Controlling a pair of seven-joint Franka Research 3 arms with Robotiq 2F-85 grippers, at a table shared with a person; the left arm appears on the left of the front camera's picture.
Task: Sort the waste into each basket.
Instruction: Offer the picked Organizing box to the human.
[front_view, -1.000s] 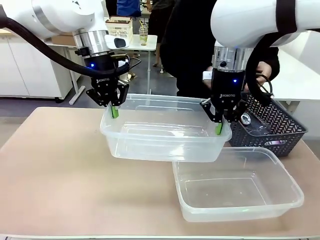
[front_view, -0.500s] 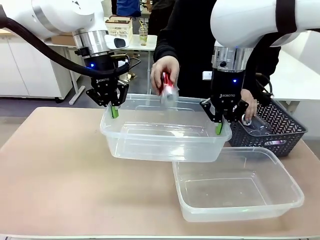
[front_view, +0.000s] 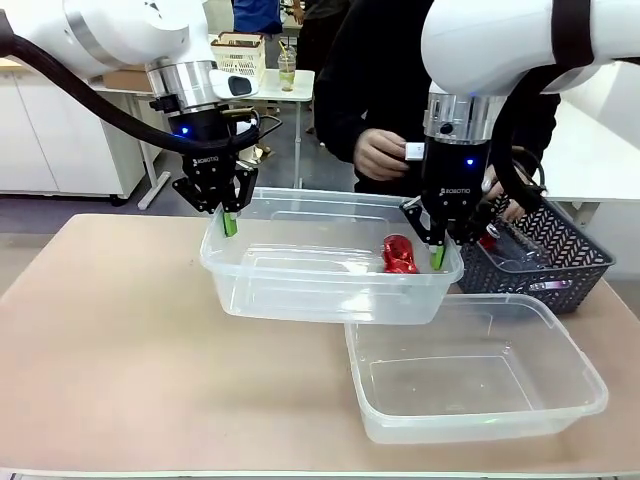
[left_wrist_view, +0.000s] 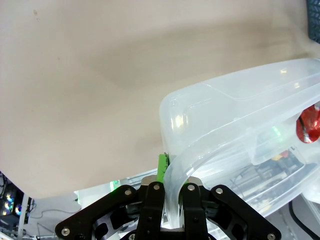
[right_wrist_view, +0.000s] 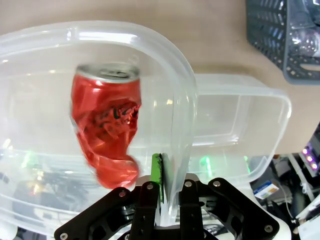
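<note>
Both arms hold one clear basket (front_view: 320, 292) up off the table. My left gripper (front_view: 229, 218) is shut on its left rim and my right gripper (front_view: 437, 252) is shut on its right rim. A crushed red can (front_view: 400, 255) lies inside this basket, near the right end. In the left wrist view my left gripper (left_wrist_view: 169, 200) pinches the basket's rim (left_wrist_view: 225, 132), with the can (left_wrist_view: 309, 124) far off. In the right wrist view my right gripper (right_wrist_view: 169, 200) pinches the rim (right_wrist_view: 186, 100) beside the can (right_wrist_view: 107, 132). The second clear basket (front_view: 560, 345) rests on the table, holding nothing.
A dark grey lattice basket (front_view: 560, 270) with clear bottles (front_view: 510, 252) stands at the right, behind the second basket (right_wrist_view: 260, 107). The person stands across the table, one hand (front_view: 380, 155) raised, the other (front_view: 500, 212) at the grey basket (right_wrist_view: 280, 45). Bare tabletop lies left.
The person's hand brought a red can over the held basket and let it go. The can now lies inside and the hand has drawn back. Both grippers stayed still.
</note>
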